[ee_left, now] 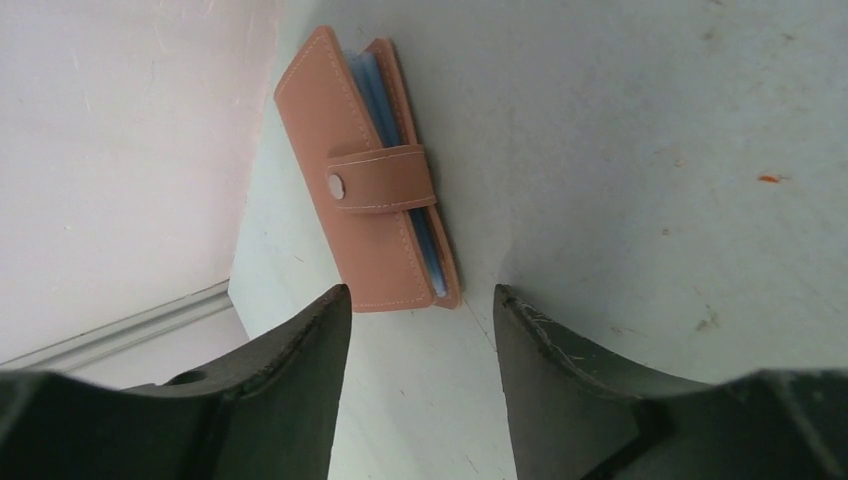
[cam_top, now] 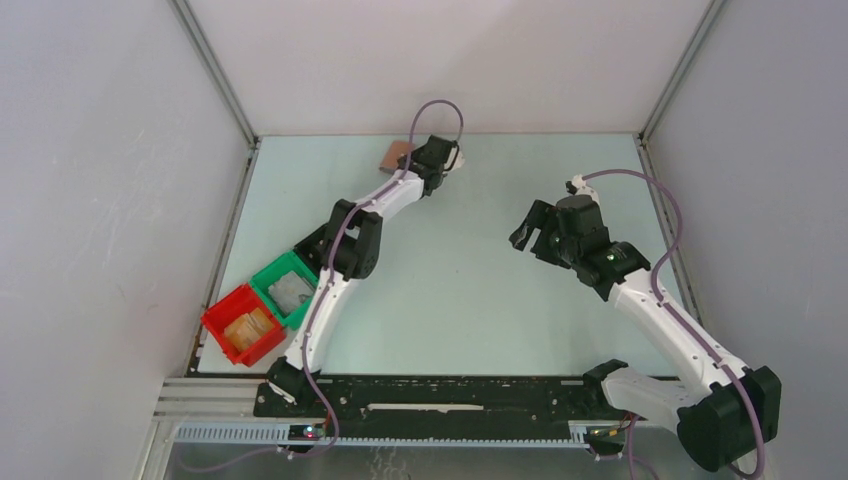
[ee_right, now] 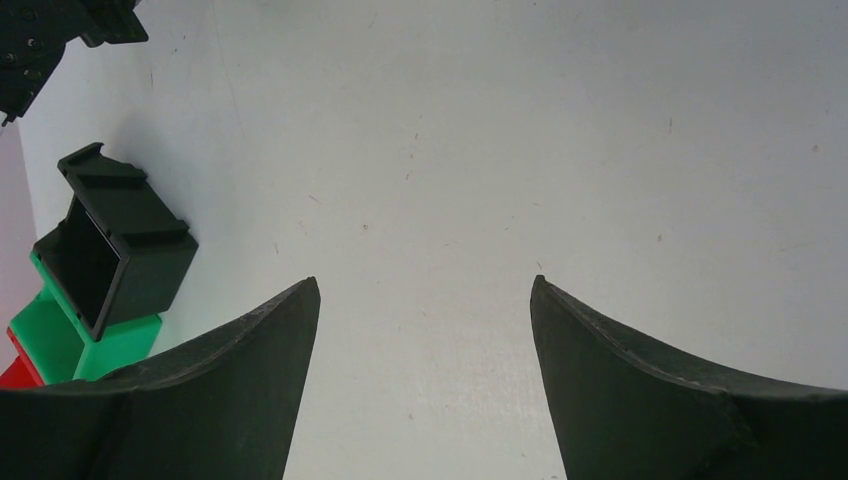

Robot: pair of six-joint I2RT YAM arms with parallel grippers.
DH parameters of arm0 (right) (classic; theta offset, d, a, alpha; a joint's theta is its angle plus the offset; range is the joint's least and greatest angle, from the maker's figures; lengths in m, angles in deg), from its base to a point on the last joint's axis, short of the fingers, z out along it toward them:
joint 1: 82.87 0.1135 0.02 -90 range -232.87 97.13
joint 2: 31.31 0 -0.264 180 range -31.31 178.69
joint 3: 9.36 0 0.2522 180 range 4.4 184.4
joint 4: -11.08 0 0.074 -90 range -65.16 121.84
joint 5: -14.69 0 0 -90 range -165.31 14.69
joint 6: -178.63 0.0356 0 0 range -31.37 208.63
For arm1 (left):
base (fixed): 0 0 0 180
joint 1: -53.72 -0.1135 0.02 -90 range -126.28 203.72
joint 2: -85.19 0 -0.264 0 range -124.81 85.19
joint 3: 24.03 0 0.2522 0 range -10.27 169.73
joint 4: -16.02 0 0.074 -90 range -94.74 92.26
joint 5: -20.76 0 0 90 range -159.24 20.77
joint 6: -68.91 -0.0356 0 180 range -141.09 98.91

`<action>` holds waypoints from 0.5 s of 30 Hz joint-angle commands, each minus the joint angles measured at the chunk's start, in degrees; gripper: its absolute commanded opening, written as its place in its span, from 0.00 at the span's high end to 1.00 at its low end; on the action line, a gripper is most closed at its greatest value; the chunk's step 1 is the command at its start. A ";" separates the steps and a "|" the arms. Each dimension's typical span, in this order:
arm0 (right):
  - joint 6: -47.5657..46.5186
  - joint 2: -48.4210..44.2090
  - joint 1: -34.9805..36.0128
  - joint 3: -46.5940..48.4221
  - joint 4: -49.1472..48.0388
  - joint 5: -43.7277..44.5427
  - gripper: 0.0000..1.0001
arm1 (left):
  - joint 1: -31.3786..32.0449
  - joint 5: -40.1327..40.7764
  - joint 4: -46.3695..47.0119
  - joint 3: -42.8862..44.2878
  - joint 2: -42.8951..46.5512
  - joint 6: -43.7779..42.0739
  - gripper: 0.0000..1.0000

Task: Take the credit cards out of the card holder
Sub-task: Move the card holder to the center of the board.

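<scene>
The card holder (ee_left: pixel 365 175) is a tan bifold, closed, with its tab snapped shut. It lies by the back wall, just ahead of my left gripper's fingertips and apart from them. Blue-grey edges (ee_left: pixel 385 100) show between its covers; I cannot tell whether they are credit cards or panels. No loose card is in view. In the top view the card holder (cam_top: pixel 397 155) sits at the far edge, beside my left gripper (cam_top: pixel 425 152). My left gripper (ee_left: pixel 420 300) is open and empty. My right gripper (cam_top: pixel 530 230) is open and empty over mid-table, and it also shows in the right wrist view (ee_right: pixel 425 290).
A red bin (cam_top: pixel 243 325) and a green bin (cam_top: pixel 286 287) stand at the left edge, with a black bin (ee_right: pixel 115 240) behind them, partly hidden by the left arm. White walls enclose the table at the back and on both sides.
</scene>
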 commanded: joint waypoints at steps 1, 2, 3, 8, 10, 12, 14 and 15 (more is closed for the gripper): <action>-0.34 0.28 -0.42 0.19 -2.04 -0.53 0.14 | -0.72 -1.82 0.57 3.51 1.26 2.95 0.38; -0.35 0.39 -0.48 0.23 -2.13 -0.67 0.14 | -0.92 -2.08 0.55 3.51 1.31 3.24 0.36; -0.25 0.46 -0.52 0.24 -2.24 -0.86 0.14 | -1.08 -2.34 0.57 3.53 1.42 3.55 0.36; -0.20 0.93 -0.75 0.23 -2.66 -1.32 0.14 | -2.02 -4.48 0.19 3.77 1.56 4.92 0.38; -0.24 1.24 -0.86 0.24 -2.86 -1.53 0.14 | -2.33 -5.31 -0.30 4.11 1.58 5.66 0.41; -0.26 1.46 -0.88 0.19 -3.12 -1.86 0.14 | -2.53 -5.75 -0.34 4.09 1.68 6.27 0.44; -0.26 1.72 -0.96 0.19 -3.39 -2.17 0.14 | -2.54 -5.85 -0.40 4.23 1.64 6.22 0.44; -0.24 1.81 -1.12 0.22 -3.49 -2.28 0.14 | -2.62 -5.90 -0.45 4.31 1.67 6.21 0.44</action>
